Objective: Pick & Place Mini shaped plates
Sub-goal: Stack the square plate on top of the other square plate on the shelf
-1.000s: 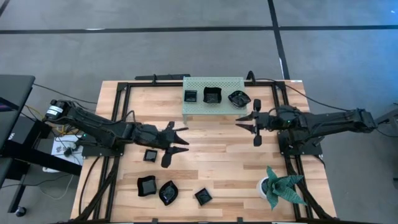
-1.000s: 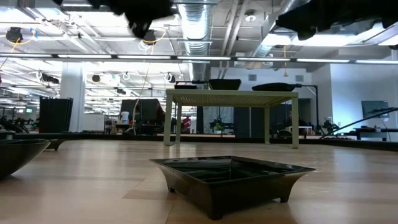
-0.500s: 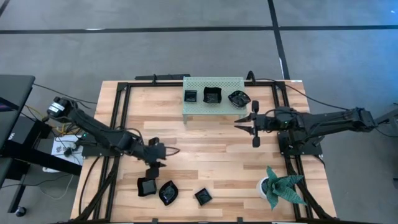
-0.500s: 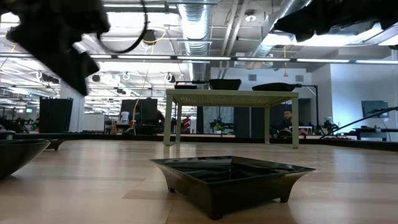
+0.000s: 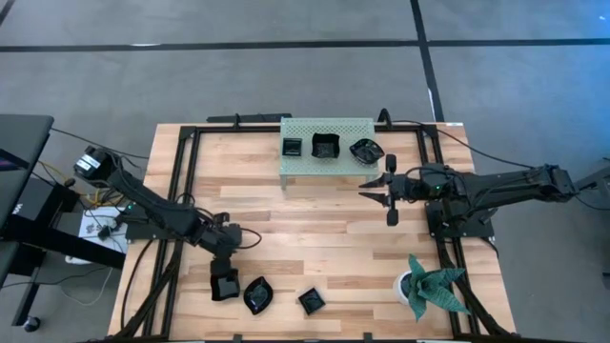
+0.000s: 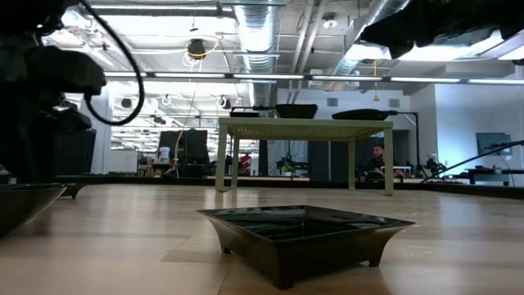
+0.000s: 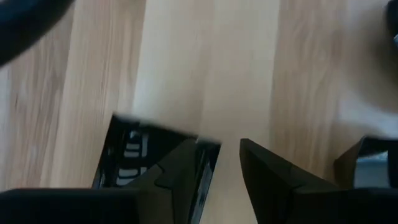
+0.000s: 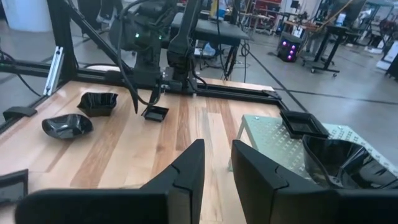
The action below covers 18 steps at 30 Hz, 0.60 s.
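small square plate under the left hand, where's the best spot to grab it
Take the small square plate by one thin raised side wall, coming straight down, one finger inside and one outside. It sits flat on the table, and the open left hand hangs over that edge.

The left claw [image 5: 225, 272] is hanging directly over a square black plate [image 5: 225, 285] on the desk's [image 5: 315, 229] left side. The right claw [image 5: 374, 187] is hovering beside a green perforated stand [image 5: 300, 164] bearing three plates.

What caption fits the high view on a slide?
Left gripper reaches down over a square black plate on the table's left side; right gripper waits beside the green rack holding three plates.
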{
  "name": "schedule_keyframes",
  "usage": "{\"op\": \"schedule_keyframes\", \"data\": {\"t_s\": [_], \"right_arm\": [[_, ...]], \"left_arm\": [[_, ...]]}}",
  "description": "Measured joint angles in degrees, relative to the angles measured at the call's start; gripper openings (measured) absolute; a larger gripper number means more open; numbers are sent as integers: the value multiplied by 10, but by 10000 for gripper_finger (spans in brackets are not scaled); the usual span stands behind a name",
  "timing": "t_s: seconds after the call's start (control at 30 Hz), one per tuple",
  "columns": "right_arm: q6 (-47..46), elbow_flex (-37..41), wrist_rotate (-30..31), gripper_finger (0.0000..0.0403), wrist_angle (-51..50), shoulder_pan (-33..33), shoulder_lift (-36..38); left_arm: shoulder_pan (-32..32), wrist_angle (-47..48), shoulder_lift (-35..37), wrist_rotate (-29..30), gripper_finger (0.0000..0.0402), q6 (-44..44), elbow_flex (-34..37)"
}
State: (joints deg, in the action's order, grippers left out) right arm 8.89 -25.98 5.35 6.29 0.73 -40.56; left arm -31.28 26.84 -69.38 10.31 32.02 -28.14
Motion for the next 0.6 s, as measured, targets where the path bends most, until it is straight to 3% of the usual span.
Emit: {"op": "schedule_keyframes", "data": {"t_s": [0.6], "right_arm": [[-60, 0, 0, 75, 0, 0, 0]], "left_arm": [[-22, 12, 1, 46, 127, 40, 36]]}}
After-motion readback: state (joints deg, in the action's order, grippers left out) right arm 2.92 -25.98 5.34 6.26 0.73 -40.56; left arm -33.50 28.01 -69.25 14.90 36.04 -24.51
